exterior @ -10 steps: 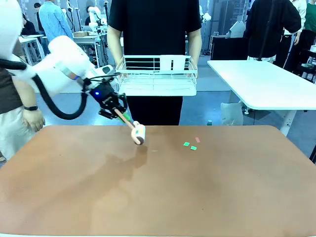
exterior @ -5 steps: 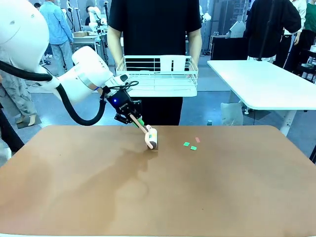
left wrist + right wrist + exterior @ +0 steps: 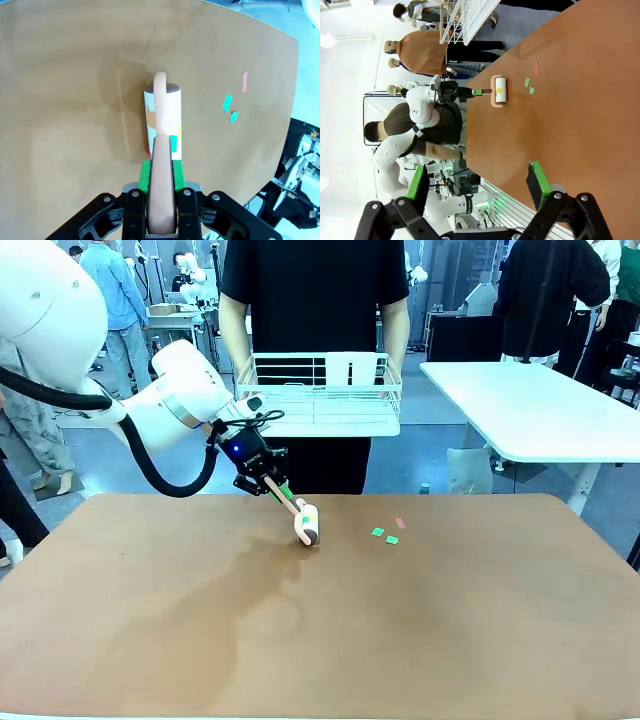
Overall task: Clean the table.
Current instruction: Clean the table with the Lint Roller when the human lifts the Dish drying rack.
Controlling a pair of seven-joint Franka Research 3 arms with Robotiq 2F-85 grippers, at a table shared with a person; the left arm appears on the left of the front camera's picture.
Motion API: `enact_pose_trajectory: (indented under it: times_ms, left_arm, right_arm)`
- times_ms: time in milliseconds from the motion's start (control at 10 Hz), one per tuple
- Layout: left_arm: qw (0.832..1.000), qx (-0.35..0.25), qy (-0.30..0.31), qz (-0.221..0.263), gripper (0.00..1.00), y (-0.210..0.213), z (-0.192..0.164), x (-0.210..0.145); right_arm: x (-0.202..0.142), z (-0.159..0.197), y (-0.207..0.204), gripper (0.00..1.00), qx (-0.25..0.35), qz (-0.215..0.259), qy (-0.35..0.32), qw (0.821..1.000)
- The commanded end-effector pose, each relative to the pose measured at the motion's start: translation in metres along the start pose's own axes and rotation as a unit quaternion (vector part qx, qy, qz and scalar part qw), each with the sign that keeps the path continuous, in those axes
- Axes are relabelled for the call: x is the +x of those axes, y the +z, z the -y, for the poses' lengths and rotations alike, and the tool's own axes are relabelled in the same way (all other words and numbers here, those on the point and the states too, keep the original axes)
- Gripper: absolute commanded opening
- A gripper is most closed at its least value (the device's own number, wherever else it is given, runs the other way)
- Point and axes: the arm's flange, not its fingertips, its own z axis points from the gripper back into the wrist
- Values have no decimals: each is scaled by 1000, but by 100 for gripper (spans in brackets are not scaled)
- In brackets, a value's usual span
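The left gripper [image 3: 264, 483] pinches the lint roller [image 3: 307, 525] by its handle, drum down at the far middle of the terracotta desk [image 3: 320, 640]. Paper scraps [image 3: 378, 532] lie near, rightward, side-on to the drum's long axis; the right gripper [image 3: 477, 184] hangs spread, farther off

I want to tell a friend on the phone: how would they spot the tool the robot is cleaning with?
Find the wide reddish-brown table; near the middle of its far edge the left claw grips a roller by its pinkish handle. Its white drum, dotted with coloured bits, is far bigger than the flat green scraps and pink scrap to its right.
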Motion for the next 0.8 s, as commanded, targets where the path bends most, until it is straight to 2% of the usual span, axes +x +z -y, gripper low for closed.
enact_pose_trajectory:
  times_ms: [0, 300, 700]
  left_arm:
    - [1000, 15, 9, -24, 21, -28, -13, -1]
    - [998, 7, -16, -68, 21, -47, 7, 2]
    - [990, 29, -58, -125, 21, -131, 87, 8]
  right_arm:
    - [0, -3, 1, 100, 5, 2, 2, 1000]
    - [0, -3, 1, 100, 5, 2, 2, 1000]
    - [0, -3, 1, 100, 5, 2, 2, 1000]
